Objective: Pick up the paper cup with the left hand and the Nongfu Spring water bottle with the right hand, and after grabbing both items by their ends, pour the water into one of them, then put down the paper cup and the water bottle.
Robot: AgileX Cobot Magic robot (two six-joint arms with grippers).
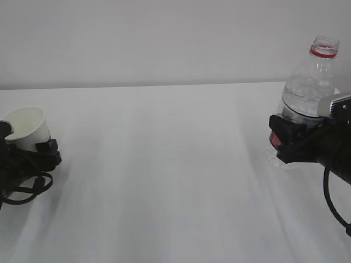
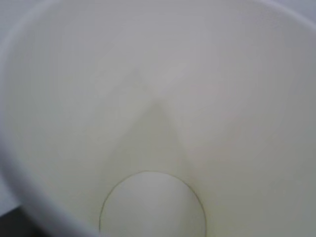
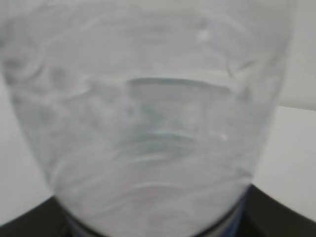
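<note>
1. Two hands sit at opposite edges of the counter [image 1: 164,164], well apart: the left hand [image 1: 24,156] is around the base of the paper cup [image 1: 27,127], which tilts with its mouth up and left; whether it clamps yet, I cannot tell.
2. Across from it, the right hand [image 1: 293,139] grips the upright, uncapped Nongfu Spring water bottle [image 1: 310,87] low on its body.
3. Pouring needs both brought toward the middle, bottle neck tipped left over the cup.

My left hand [image 1: 24,156] sits low at the left edge, jaws seemingly closing; my right hand [image 1: 290,139] reaches in level, jaws clamped
</note>
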